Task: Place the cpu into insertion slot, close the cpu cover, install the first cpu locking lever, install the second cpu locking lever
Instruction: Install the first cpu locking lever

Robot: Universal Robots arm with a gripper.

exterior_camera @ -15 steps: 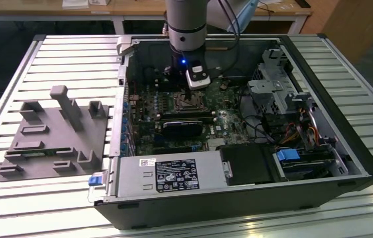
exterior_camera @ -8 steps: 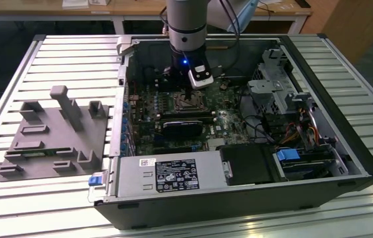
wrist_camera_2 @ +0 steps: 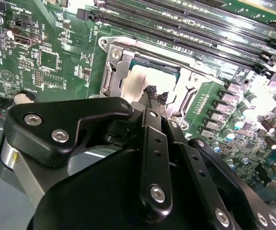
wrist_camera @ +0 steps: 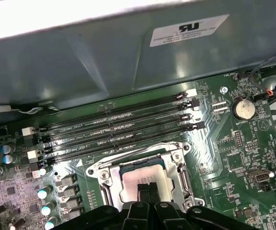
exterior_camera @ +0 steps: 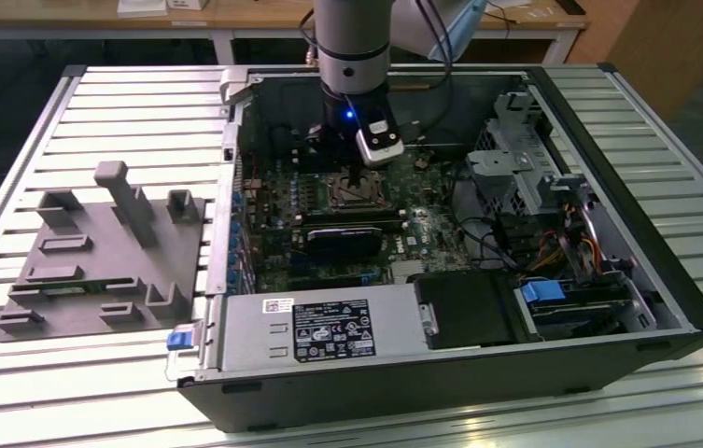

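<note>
Closest to the lens in the second wrist view is the black linkage of the gripper (wrist_camera_2: 151,92), its two slim fingers (wrist_camera_2: 150,103) drawn together so that the tips meet with nothing between them. Those tips rest on or just above the pale metal top of the cpu (wrist_camera_2: 140,79); I cannot tell whether they actually touch it. The cpu lies flat in the insertion slot (wrist_camera_2: 110,79), and the cpu cover (wrist_camera_2: 120,67) is down around it, its silvery frame bordering the chip on all sides. In the first wrist view the same arrangement shows: fingertips (wrist_camera: 147,188) over the cpu (wrist_camera: 133,179), cover frame (wrist_camera: 178,175) around it, and the long black memory slots (wrist_camera: 118,132) running just beside the socket on the green motherboard (wrist_camera: 243,153).

From the exterior view, the arm (exterior_camera: 351,47) reaches straight down into the open computer case (exterior_camera: 451,373), which lies on its side on the slatted tabletop (exterior_camera: 77,93). A grey plastic fixture (exterior_camera: 102,252) sits on the tabletop to the exterior view's left of the case.
</note>
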